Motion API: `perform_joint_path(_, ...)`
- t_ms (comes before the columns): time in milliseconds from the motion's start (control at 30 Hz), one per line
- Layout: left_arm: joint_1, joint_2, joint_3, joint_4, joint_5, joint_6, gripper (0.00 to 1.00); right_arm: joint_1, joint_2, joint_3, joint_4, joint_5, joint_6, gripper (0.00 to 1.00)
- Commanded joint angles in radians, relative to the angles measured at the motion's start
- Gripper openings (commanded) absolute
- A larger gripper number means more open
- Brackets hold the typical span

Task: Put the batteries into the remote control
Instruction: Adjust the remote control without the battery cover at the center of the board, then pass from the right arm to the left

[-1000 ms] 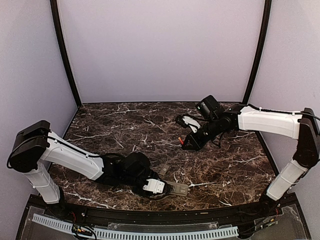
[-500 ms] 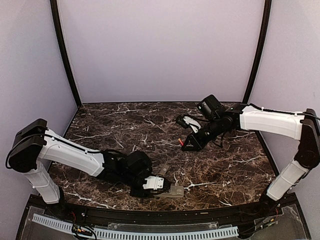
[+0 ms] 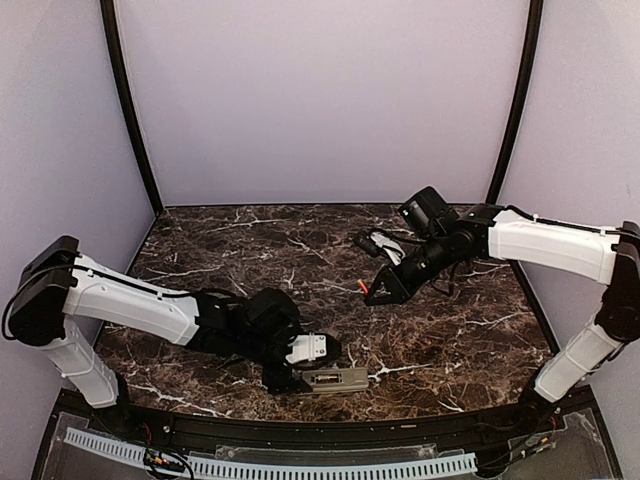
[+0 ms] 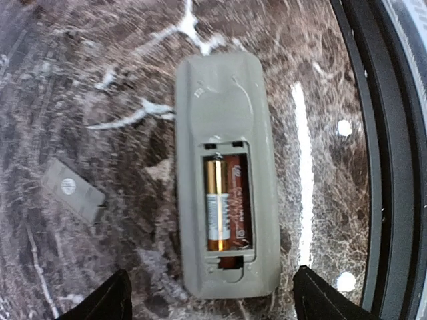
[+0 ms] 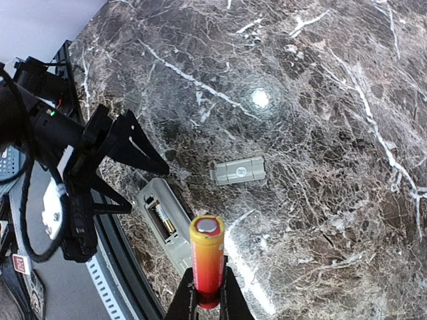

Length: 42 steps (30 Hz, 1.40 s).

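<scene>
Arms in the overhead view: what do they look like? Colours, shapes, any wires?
Both the left arm and right arm have smooth white shells over the long sections and chunky black rounded joints. Thin black cables loop near the wrists. The left end effector and right end effector each have two slim black fingers.
</scene>
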Motion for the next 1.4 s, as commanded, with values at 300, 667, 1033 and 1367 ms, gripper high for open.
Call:
perform_joint_path(300,0.033,-0.473,-0.185,0.465,-0.089,0.593,0.68,0.102,0.040,0.170,-0.186,-0.033,-0.073,0.00)
perform_joint_path(667,0.003,-0.388,-0.242,0.691,-0.307,1.281,0.67,0.188,0.088,0.246,-0.217,-0.043,0.001,0.00)
perform_joint_path(1033,-0.028,-0.304,-0.201,0.677,-0.308,1.322,0.59,0.208,0.124,0.297,-0.163,-0.067,0.011,0.00)
perform_joint_path(1367,-0.039,-0.160,-0.202,0.978,-0.418,1.379,0.55,0.212,0.151,0.308,-0.151,-0.067,0.012,0.00)
